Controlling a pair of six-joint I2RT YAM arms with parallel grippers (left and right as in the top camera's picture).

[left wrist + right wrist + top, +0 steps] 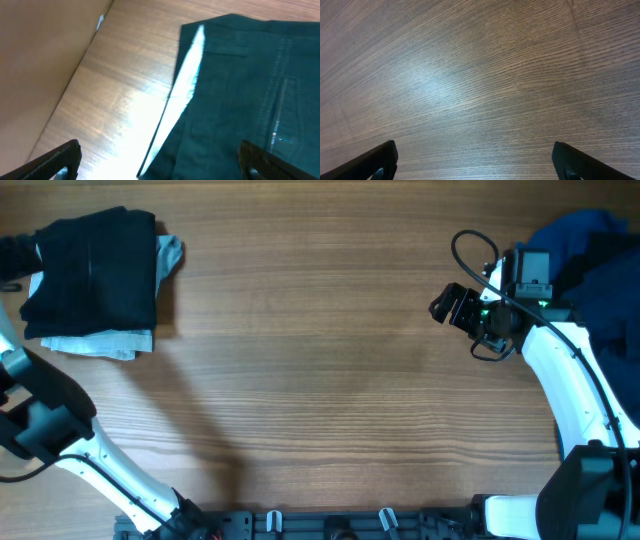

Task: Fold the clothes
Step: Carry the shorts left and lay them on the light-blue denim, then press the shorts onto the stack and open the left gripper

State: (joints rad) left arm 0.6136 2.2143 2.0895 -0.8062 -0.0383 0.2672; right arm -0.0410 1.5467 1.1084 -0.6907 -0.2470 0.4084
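Lying folded in the upper left of the overhead frame, the black shorts [95, 270] rest on a pale blue denim piece [100, 342] whose edges peek out below and to the right. A heap of blue garments [590, 250] sits in the upper right corner, well apart across the bare wooden table [320, 400]. The left gripper [160, 160] hangs released above the shorts' edge, its fingers [60, 157] spread wide at the bottom corners of the wrist view and clasping nothing, with a pale strip of denim showing beside the dark cloth. The right gripper [452, 305], just left of the blue heap, is likewise spread wide and empty over plain wood.
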